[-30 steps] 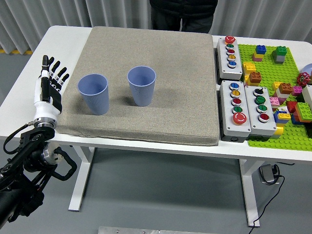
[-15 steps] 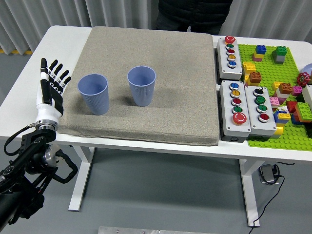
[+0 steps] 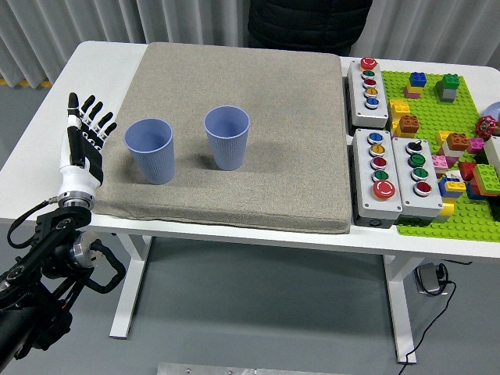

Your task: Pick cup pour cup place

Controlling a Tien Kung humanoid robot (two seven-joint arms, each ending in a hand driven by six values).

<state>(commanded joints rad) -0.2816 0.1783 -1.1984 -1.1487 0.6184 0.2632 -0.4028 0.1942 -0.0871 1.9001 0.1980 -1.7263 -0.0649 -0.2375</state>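
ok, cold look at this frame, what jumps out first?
Two blue cups stand upright side by side on the grey mat, the left cup nearer the left robot hand, which is at the mat's left edge with fingers spread, holding nothing. The right cup stands apart from it. At far right, button boxes and a green plate of bright bricks.

- We see the left cup [image 3: 150, 150], blue-lilac plastic with a ribbed wall, upright and open-mouthed on the grey mat, near the mat's left edge
- We see the right cup [image 3: 227, 137], same colour and ribbed, upright too, a little farther back, near the first but not touching it; we cannot tell what either holds
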